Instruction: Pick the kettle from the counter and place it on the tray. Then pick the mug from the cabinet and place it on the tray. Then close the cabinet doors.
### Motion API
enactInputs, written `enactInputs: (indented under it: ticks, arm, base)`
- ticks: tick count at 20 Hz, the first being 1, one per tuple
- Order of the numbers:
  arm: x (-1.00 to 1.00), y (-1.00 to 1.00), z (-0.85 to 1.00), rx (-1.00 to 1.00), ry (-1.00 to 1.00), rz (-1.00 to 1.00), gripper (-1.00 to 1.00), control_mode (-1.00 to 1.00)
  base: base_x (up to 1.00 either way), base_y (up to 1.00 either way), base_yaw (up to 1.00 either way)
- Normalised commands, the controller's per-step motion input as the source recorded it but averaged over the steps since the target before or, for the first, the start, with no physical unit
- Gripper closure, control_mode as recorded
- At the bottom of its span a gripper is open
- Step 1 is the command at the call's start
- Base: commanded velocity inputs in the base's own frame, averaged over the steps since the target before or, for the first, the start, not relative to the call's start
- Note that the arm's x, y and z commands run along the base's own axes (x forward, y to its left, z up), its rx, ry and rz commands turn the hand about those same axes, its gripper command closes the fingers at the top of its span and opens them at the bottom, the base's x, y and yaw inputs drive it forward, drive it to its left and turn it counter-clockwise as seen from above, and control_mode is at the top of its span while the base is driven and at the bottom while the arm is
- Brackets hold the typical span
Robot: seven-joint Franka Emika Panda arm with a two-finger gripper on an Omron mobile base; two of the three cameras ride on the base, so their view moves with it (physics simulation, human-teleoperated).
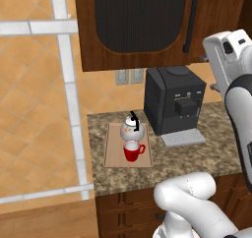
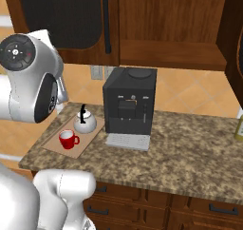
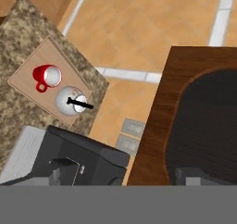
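Kettle: the kettle [image 1: 132, 128] stands upright on the far half of the tray [image 1: 114, 156], black handle arched over its top; from the right base view it sits just left of the coffee machine [image 2: 129, 100].
Mug: the mug [image 1: 132, 151] stands on the near half of the same tray, just in front of the kettle, handle pointing toward the coffee machine; whether the two touch cannot be told.
Tray: it lies flat near the left end of the desk [image 2: 190, 148].
Left base view alone: the left cabinet door [image 1: 142, 20] faces the camera, its black panel and bar handle [image 1: 189, 21] plain to see.
Right base view alone: the open cabinet [image 2: 171, 29] with its plank shelf shows beside that door, another door cut off at the right edge, and a pale bottle [image 2: 239, 124] half cropped at the desk's far right.
Hand view alone: it looks steeply down past a dark panelled door [image 3: 199, 121] onto the tray, the mug [image 3: 46, 76] and the kettle [image 3: 70, 99].
Hidden: the arm's white body covers the wall cabinet's lower right corner in the left base view.
Jaws: the finger tips show at the bottom of the hand view; by the recording they stand spread wide, holding nothing.
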Motion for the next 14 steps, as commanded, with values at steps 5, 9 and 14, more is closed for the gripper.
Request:
enactInputs:
  ticks: [5,9,14]
  arm:
    - [-0.33,0.0,-0.01,0.0,0.11,0.0,-1.0,-1.0]
    - [-0.31,-0.01,0.0,0.0,0.04,0.0,-1.0,-1.0]
    - [-0.41,-0.33,0.0,-0.02,-0.01,-0.07,-1.0,-1.0]
  base:
    - [0.0,0.0,0.0]
    - [0.0,0.0,0.0]
    - [0.0,0.0,0.0]
